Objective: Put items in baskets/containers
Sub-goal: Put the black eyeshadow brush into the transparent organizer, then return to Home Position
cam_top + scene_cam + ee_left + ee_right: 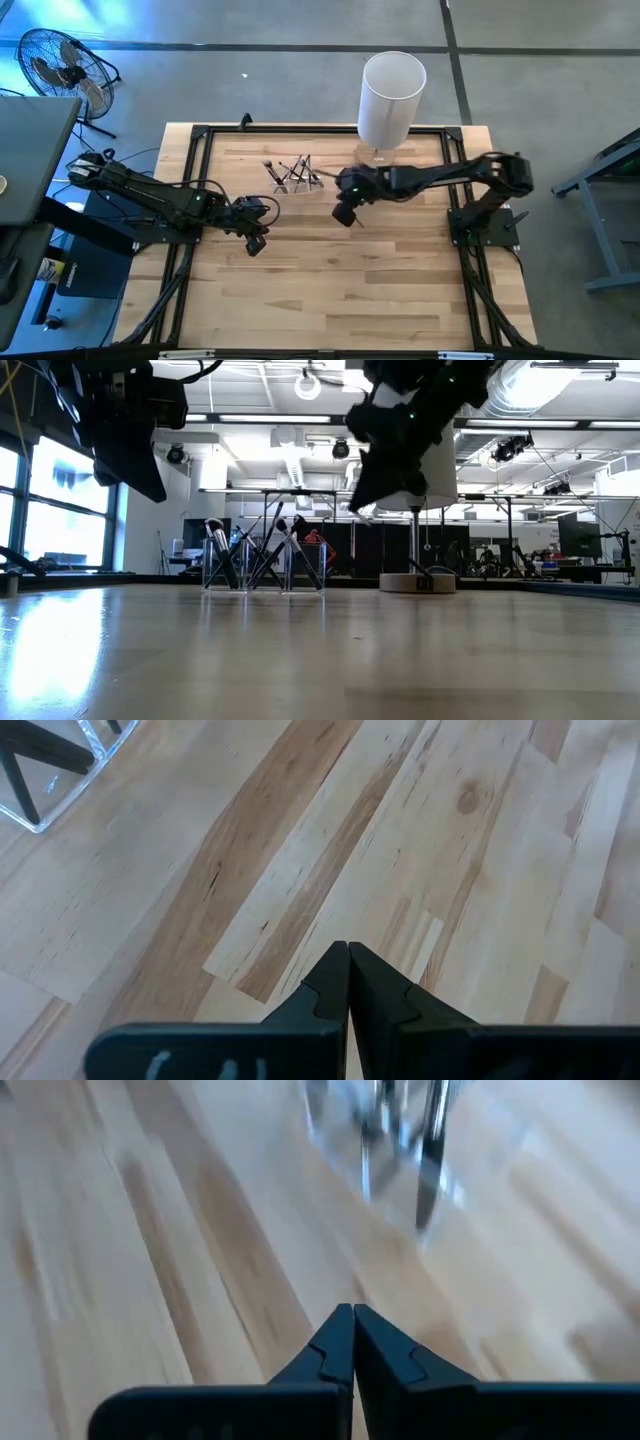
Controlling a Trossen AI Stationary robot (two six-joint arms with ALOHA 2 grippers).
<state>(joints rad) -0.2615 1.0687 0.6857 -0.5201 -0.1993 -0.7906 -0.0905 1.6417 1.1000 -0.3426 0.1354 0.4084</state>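
The clear holder of brushes stands between both hands, left and right, each pressed together, empty.

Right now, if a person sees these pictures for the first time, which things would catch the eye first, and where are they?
The tall white cylinder at the table's far edge stands out most. Left of it, a small clear plastic holder holds thin dark brushes, leaning at angles. The left gripper and the right gripper hang above the bare wooden table on either side of the holder, both shut and empty.
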